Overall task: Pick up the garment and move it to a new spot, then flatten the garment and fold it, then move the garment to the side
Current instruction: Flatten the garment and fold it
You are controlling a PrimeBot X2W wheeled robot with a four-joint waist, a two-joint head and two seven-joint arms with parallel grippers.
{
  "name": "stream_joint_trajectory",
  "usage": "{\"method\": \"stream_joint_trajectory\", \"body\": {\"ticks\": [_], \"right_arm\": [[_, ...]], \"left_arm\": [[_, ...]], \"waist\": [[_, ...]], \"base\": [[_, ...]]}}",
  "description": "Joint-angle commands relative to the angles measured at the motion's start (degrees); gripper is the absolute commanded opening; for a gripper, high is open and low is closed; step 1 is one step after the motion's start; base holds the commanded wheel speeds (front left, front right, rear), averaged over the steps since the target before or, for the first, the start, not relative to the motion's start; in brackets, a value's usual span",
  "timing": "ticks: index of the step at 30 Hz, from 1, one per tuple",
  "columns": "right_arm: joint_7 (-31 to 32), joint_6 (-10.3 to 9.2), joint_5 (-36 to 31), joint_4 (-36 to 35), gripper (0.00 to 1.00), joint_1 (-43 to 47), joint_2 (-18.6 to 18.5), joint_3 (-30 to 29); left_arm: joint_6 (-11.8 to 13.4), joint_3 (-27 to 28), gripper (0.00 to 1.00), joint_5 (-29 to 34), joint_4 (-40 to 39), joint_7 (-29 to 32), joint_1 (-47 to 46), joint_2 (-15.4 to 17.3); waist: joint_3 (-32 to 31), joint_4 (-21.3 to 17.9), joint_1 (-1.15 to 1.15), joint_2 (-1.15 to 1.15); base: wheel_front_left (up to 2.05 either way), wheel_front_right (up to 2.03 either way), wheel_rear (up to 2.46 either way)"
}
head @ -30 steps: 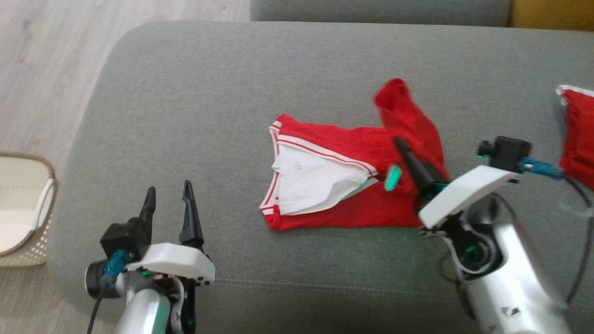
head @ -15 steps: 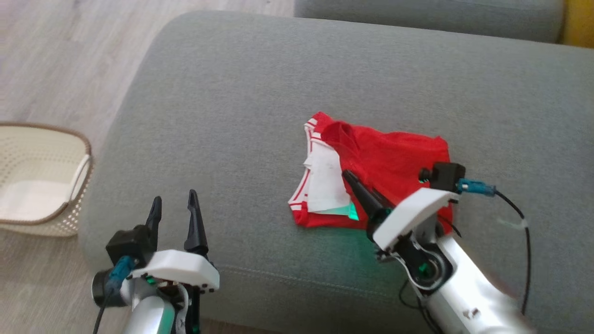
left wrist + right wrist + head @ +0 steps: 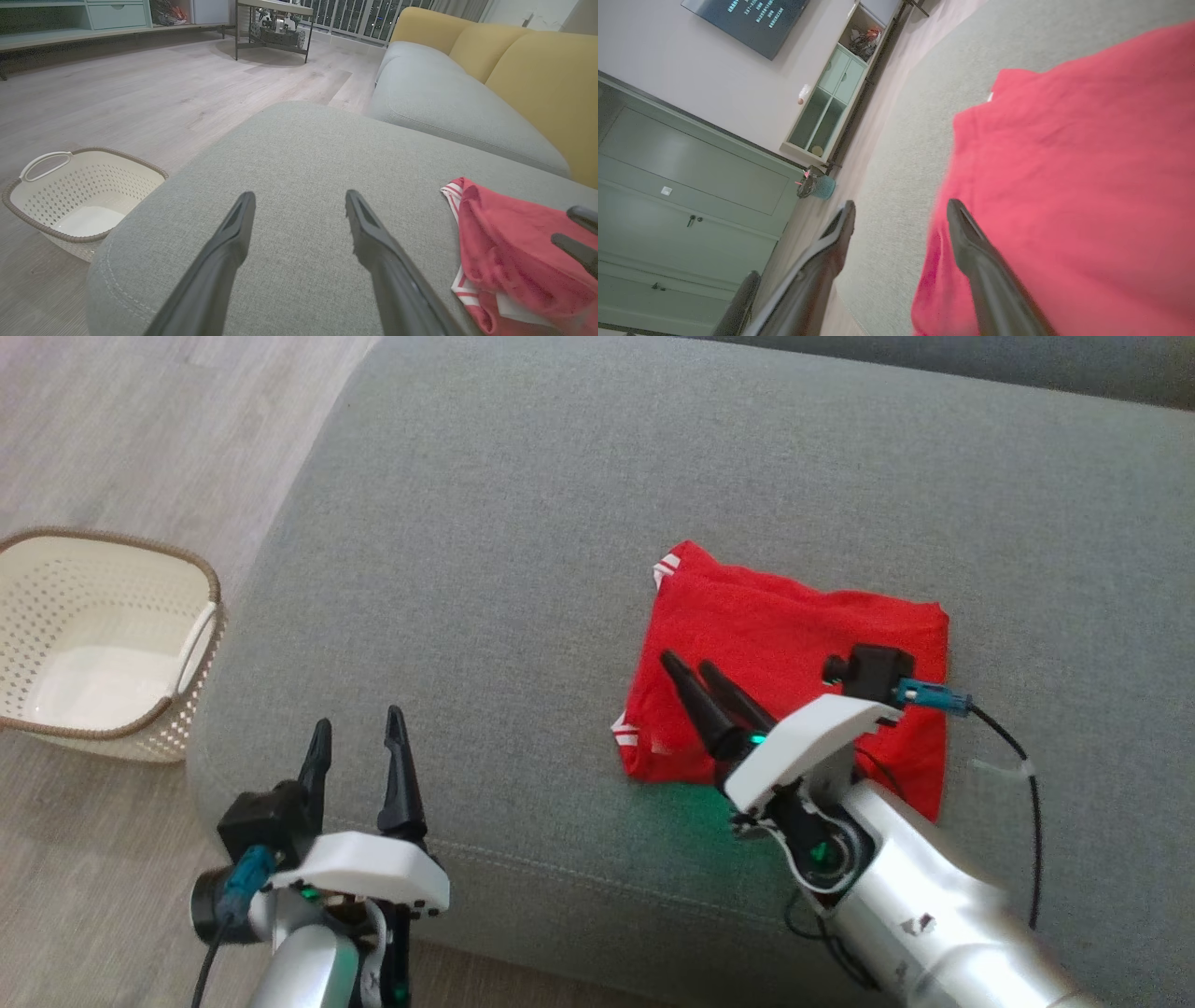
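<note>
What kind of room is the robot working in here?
Most likely a living room in a home. There is a grey sofa with yellow back cushions, a dark screen on the wall near a low cabinet, and a laundry basket on the wooden floor.

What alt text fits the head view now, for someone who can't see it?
A folded red fabric garment with white-striped trim lies on a grey upholstered sofa cushion, the right gripper open over its left side. The left gripper hovers open at lower left; a cream perforated plastic basket stands on the floor.
</note>
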Motion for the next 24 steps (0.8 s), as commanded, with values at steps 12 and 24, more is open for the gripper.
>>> {"method": "stream_joint_trajectory", "body": {"ticks": [12, 24], "right_arm": [[-6.75, 0.00, -1.60, -4.57, 1.00, -4.50, -0.31, 3.97], [-8.25, 0.00, -29.79, -8.26, 1.00, -4.26, -13.43, -4.30]], "left_arm": [[0.41, 3.02, 1.00, 0.24, -2.34, -0.70, -1.88, 0.17], [-0.87, 4.89, 1.00, 1.28, -5.23, -0.70, -1.47, 0.17]], "waist": [[-1.45, -3.57, 0.00, 0.00], [-3.34, -10.06, 0.00, 0.00]], "base": [[0.00, 0.00, 0.00], [0.00, 0.00, 0.00]]}}
